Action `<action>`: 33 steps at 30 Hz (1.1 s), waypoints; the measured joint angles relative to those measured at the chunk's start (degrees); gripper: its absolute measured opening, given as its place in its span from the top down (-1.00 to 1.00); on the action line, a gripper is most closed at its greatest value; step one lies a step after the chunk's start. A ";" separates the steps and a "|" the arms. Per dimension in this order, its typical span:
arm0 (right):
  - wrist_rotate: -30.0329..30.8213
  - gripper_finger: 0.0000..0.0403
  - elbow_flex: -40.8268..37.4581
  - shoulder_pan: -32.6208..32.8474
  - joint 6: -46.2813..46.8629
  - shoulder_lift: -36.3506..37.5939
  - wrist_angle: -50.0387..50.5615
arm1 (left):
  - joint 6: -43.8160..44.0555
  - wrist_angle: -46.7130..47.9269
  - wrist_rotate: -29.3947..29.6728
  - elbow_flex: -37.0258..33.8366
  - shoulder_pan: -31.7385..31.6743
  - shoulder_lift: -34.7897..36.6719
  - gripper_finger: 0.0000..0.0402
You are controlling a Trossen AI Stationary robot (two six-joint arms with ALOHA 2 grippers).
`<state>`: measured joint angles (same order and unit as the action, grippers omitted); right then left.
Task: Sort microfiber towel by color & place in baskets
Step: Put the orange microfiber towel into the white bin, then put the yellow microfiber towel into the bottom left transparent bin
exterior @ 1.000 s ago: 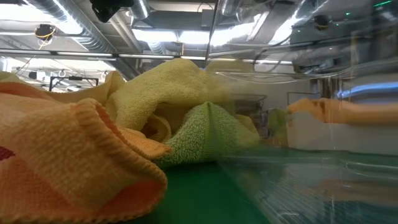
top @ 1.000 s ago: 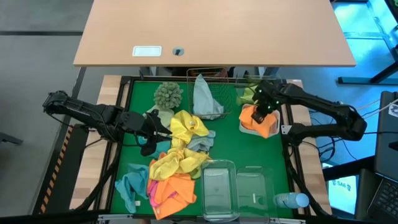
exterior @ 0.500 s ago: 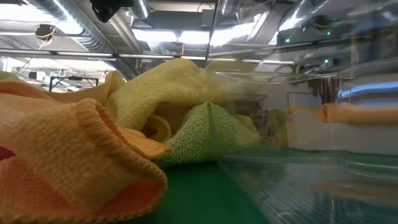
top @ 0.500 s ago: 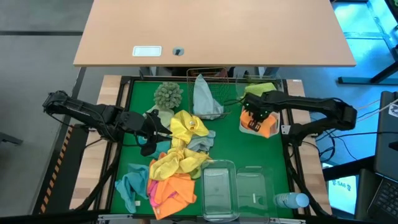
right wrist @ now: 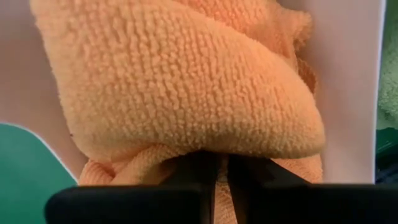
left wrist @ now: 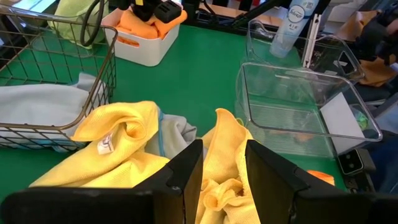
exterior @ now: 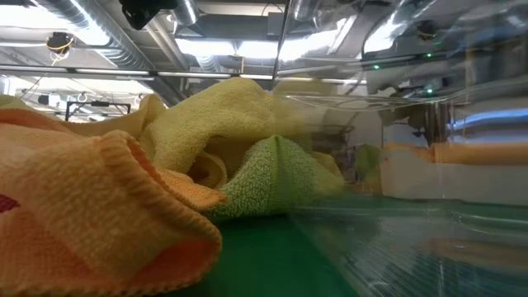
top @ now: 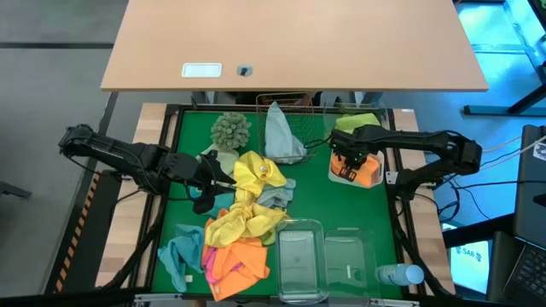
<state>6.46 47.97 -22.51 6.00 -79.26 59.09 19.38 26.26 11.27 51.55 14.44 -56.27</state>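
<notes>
Covering the green table [top: 303,175], a heap of yellow microfiber towels [top: 247,200] lay centrally; the left tool [top: 207,179] hovered there, fingers apart. The right tool [top: 348,159], fingers nearly together, pressed an orange towel [top: 365,173] inside the white rectangular tray [top: 337,177].

Legible text: "SA6" on the lit screen.

Your right arm reaches in from the right side, elbow bent, its gripper [top: 348,159] lowered at the far right with the fingers nearly together. Your left arm stretches in from the left, its gripper [top: 215,177] parted, at mid-table.
</notes>
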 joint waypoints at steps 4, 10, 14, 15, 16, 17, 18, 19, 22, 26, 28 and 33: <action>-1.55 0.81 0.00 0.01 -0.33 0.00 0.00 | -0.01 -0.02 0.00 0.00 0.00 0.00 0.43; -2.55 0.55 0.00 0.01 -0.42 0.00 0.02 | 0.00 -0.10 0.00 0.02 0.00 -0.30 0.43; -3.40 0.30 0.56 -0.01 -0.40 0.00 2.49 | -0.24 -0.65 0.00 0.06 0.00 -1.08 0.43; -3.95 0.26 1.10 0.00 -0.47 0.00 4.09 | -0.24 -0.74 -0.10 0.07 0.00 -1.34 0.43; -4.11 0.22 1.79 -0.01 -0.44 0.00 5.77 | -0.24 -0.60 -0.53 0.07 0.00 -1.67 0.43; -4.03 0.19 2.50 0.00 -0.40 0.02 7.31 | -0.24 -0.59 -1.01 0.07 0.00 -2.01 0.43; -3.68 0.17 3.32 0.01 -0.41 0.00 8.70 | -0.24 -0.70 -1.45 0.07 0.00 -2.37 0.43; -3.03 0.15 4.32 0.01 -0.37 0.00 10.08 | -0.24 -0.82 -1.64 0.07 0.00 -2.65 0.43; -0.33 0.13 7.44 0.01 -0.42 0.00 12.32 | -0.15 -1.95 -1.81 0.07 0.02 -3.77 0.43; 2.42 0.14 11.56 0.01 -0.44 0.00 13.41 | -0.03 -2.63 -1.94 0.07 0.00 -4.61 0.43; 2.41 0.14 13.67 0.00 -0.44 0.00 15.05 | 0.02 -2.98 -2.29 0.04 0.00 -4.89 0.43; 1.96 0.14 19.25 0.05 -0.39 0.24 21.15 | 0.04 -4.03 -3.08 0.04 0.00 -5.78 0.43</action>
<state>8.43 67.21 -22.46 5.61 -79.03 80.24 19.42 22.23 8.19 51.59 14.44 -62.05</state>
